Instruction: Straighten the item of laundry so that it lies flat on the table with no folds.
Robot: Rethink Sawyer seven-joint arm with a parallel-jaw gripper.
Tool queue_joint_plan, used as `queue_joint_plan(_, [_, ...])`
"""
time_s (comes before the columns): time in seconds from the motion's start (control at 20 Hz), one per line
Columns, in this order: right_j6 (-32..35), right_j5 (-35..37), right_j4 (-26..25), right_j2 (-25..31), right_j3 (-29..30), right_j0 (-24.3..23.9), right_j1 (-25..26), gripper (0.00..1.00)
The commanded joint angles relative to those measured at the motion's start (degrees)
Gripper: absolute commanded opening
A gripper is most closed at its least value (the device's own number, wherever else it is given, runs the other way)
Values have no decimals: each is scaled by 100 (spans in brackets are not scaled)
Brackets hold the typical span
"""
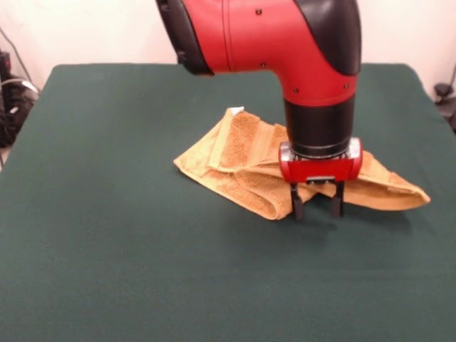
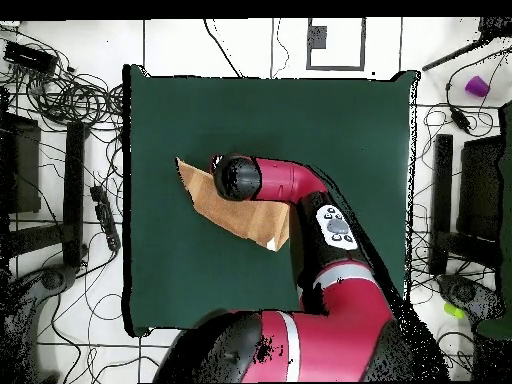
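Spreading across nearly the whole front view, the large rectangular worktop with its plain dark green cloth-like surface lies bare along its near side. Further in, the red and black end effector stands with its two dark fingers pointing straight down and spread apart, a clear gap of green showing between them; nothing is pinched. The fingertips sit at the near edge of the small orange-yellow terry hand towel, low over the worktop, though whether they touch the cloth or the surface cannot be told.

The towel lies crumpled and folded over itself a little right of the worktop's middle, stretched into a long uneven shape with one end tapering toward the right edge of the front view and a broader, layered bunch on the left. A woven border band runs along one raised fold, and a small white label peeps out at the far top corner of the bunch.

Behind and above the towel, the red and black arm comes down from the top, bending at an elbow into the black wrist. Seen from overhead, the arm covers the upper edge of the towel.
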Motion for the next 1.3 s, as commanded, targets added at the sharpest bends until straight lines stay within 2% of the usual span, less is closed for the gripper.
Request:
queue_joint_plan(0.05, [119, 345, -182, 429, 1060, 44, -667, 100])
queue_joint_plan(0.3, [90, 723, 85, 684, 1555, -151, -1289, 100])
queue_joint_plan(0.5, [143, 814, 159, 708, 1583, -132, -1366, 100])
queue_joint_plan(0.75, [392, 109, -72, 512, 1582, 97, -1013, 100])
queue_joint_plan(1.05, [701, -180, -112, 135, 994, 531, -356, 100])
queue_joint_plan(1.3, [1083, -754, -27, -205, 781, 939, -44, 100])
